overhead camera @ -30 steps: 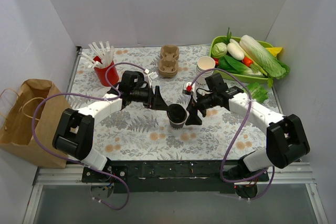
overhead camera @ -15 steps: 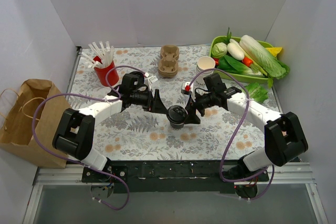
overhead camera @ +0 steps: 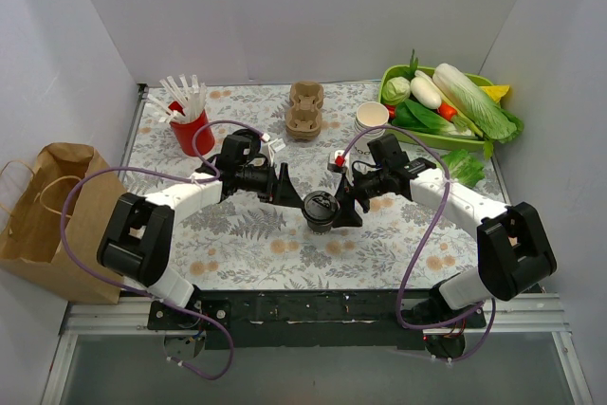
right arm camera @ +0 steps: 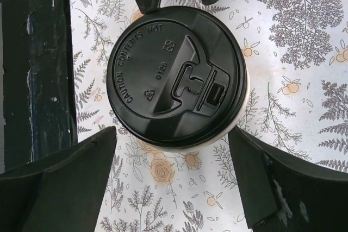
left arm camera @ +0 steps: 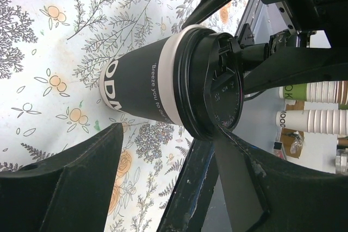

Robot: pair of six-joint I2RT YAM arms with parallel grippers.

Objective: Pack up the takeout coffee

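The takeout coffee cup (overhead camera: 320, 210) is a dark paper cup with a white band and a black lid, standing upright on the floral table mat. In the left wrist view the cup (left arm camera: 144, 93) stands just ahead of my open left gripper (left arm camera: 167, 132), with one finger close by the lid's rim. My left gripper (overhead camera: 285, 183) is to its upper left in the top view. My right gripper (overhead camera: 347, 204) is open beside the cup's right. In the right wrist view the lid (right arm camera: 176, 77) sits just ahead of the open right gripper (right arm camera: 171, 134). The tan pulp carriers (overhead camera: 305, 108) are stacked at the back.
A red cup of white straws (overhead camera: 190, 126) stands back left. A brown paper bag (overhead camera: 52, 206) stands off the table's left edge. An open white paper cup (overhead camera: 372, 118) and a green tray of vegetables (overhead camera: 389, 94) are back right.
As one second ago, the black lid sits on the cup. The right gripper shifted slightly toward the cup, and the left gripper moved a little.
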